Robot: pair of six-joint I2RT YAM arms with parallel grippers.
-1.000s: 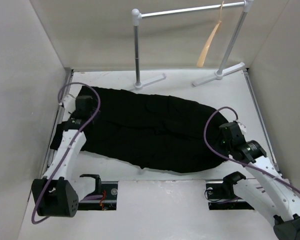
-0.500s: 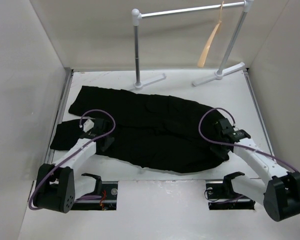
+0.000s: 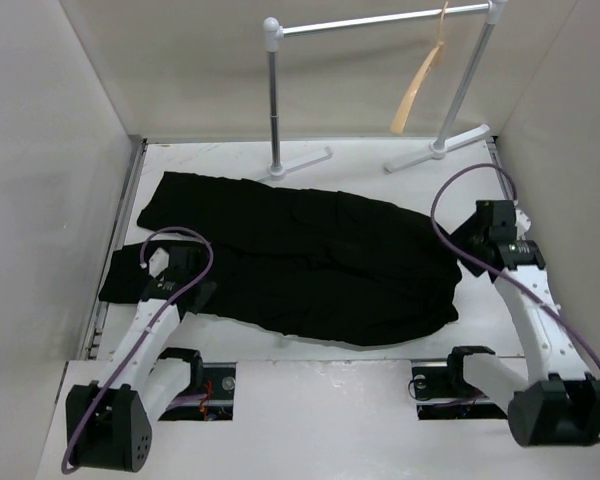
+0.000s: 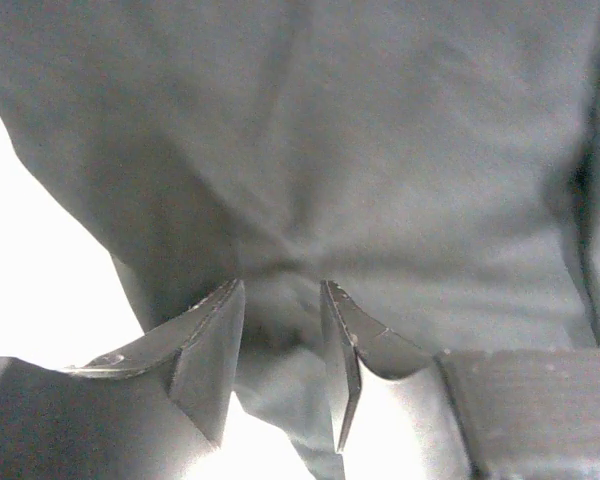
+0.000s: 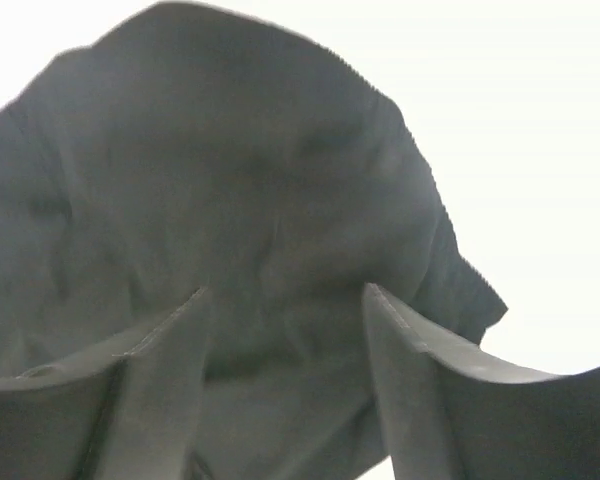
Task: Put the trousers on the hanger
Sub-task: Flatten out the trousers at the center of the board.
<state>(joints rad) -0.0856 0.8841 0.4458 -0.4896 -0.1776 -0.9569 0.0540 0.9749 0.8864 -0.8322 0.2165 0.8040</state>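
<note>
Now both arms repositioned: right gripper [image 3: 477,243] swung outward to trousers' [image 3: 310,255] right end, jaws parted well above cloth. Left gripper [image 4: 280,345], jaws narrowly parted, cloth fold between. Trousers flat on tabletop [image 3: 380,385]; hanger [image 3: 420,85] on rail [image 3: 380,20], untouched. Grasp apparently pending.

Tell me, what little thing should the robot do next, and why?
Probably shut the left gripper on the fold of the trousers bunched between its open fingers. The right gripper is open over the cloth's other end, the trousers lie flat, and the hanger hangs on the rail.
</note>
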